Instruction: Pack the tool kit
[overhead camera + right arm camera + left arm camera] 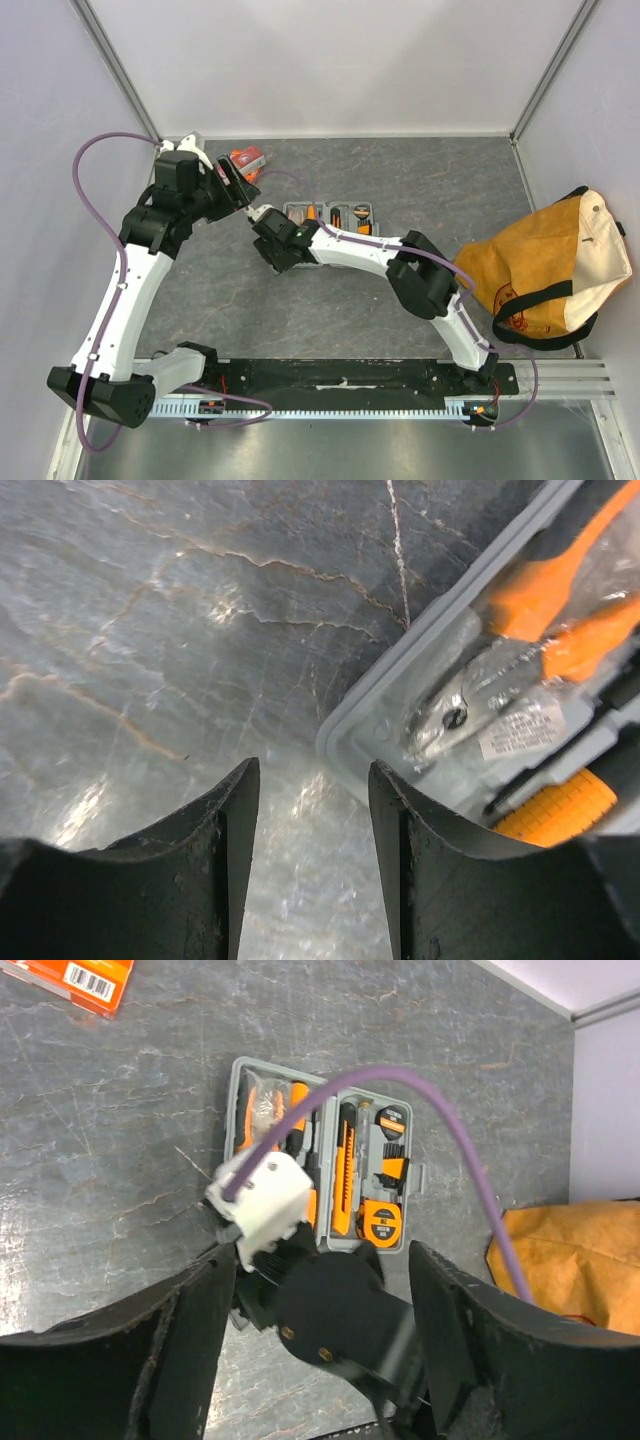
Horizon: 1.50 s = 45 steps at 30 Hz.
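The tool kit case (332,216) is a flat grey case lying on the table's far middle, with orange-and-black tools showing in its slots. In the left wrist view the case (255,1080) holds a utility knife (346,1175) and a tape measure (380,1222). My right gripper (272,255) is open and empty, low at the case's left end. In the right wrist view my right gripper (312,780) is over bare table, with the case corner (345,742) just beyond the right finger and pliers (540,610) inside. My left gripper (245,190) is open and empty, raised left of the case.
A tan canvas bag (545,265) with black straps lies at the right, also in the left wrist view (570,1260). A red-orange packet (247,160) lies at the far left by my left gripper (320,1260). The right arm's wrist (320,1300) fills the space between the left fingers.
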Available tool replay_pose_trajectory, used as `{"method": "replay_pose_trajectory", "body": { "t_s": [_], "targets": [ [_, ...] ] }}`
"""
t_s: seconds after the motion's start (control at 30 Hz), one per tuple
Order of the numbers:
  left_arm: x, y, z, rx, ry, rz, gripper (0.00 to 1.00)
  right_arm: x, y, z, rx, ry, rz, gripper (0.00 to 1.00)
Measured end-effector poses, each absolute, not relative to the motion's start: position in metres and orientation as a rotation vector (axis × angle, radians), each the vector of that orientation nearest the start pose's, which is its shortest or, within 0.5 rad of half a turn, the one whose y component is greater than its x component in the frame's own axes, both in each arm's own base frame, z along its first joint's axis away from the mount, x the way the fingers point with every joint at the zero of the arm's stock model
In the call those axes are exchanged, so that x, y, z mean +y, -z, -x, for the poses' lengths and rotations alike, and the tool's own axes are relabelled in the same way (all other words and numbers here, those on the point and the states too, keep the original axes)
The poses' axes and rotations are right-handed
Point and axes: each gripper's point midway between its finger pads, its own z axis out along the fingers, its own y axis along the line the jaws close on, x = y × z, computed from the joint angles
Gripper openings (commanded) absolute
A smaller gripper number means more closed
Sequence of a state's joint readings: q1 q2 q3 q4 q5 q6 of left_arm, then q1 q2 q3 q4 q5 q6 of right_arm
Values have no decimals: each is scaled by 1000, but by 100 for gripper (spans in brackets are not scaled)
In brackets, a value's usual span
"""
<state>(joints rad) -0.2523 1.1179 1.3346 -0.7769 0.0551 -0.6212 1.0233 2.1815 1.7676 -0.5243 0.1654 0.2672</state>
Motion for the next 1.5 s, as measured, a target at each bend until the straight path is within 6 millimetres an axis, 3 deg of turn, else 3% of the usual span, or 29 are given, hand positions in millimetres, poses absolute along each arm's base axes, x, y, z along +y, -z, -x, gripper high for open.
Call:
{"method": "replay_pose_trajectory", "body": {
  "t_s": [0.1, 0.3, 0.57, 0.6, 0.83, 0.97, 1.27, 1.5],
  "targets": [
    [-114, -307, -307, 2150, 592, 350, 92, 448, -40, -298, 2392, -297, 884, 55],
    [-109, -316, -314, 2135, 605, 339, 92, 452, -28, -305, 2395, -277, 892, 50],
    [-89, -305, -327, 2148, 569, 420, 87, 449, -28, -310, 2375, -257, 915, 5],
    [-84, -303, -329, 2149, 559, 438, 87, 449, -28, -310, 2367, -263, 912, 0],
    [-47, -273, -342, 2166, 477, 613, 85, 434, -33, -303, 2306, -289, 903, 0],
    [-41, -237, -348, 2207, 491, 671, 85, 426, -41, -299, 2276, -316, 885, 0],
    [-98, -137, -354, 2408, 895, 548, 84, 423, -82, -289, 2185, -463, 851, 0],
    [-152, -95, -357, 2512, 1083, 366, 83, 435, -93, -280, 2140, -583, 881, 0]
  ]
}}
